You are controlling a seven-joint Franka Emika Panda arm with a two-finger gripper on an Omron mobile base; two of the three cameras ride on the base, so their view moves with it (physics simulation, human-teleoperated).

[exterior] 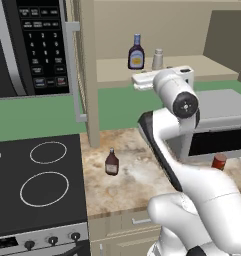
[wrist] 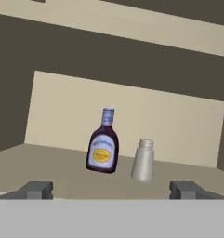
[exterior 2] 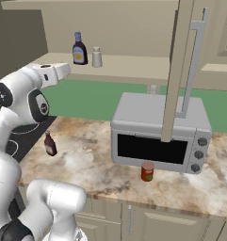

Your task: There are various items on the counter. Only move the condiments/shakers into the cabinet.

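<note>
From my remote station I see, at far left in the left base view, the black stovetop (exterior: 37, 185) with its white ring burners, and beside it the speckled stone worktop (exterior: 137, 175), where a slim brown-red bottle (exterior: 111, 162) stands upright and alone near the stovetop's edge. Above it, on the wide tan shelf of the beige wall cabinet (exterior: 117, 75), a dark bottle with blue cap and yellow label (exterior: 136, 52) stands upright just beside a short grey-white shaker (exterior: 157, 59), the two close together but apart. My arm's pincer (wrist: 111, 188) is raised to shelf height in front of that pair, its jaws spread wide with nothing between them; in the hand view both dark fingertips (wrist: 36, 189) stand far apart below the bottle and shaker, which appear tilted there with the roll of the hand. To the right, the grey microwave (exterior 2: 159, 134) sits on the worktop beneath an open cabinet door (exterior 2: 178, 70), and a small red can (exterior 2: 147, 171) stands upright on the worktop just in front of the microwave's window.
</note>
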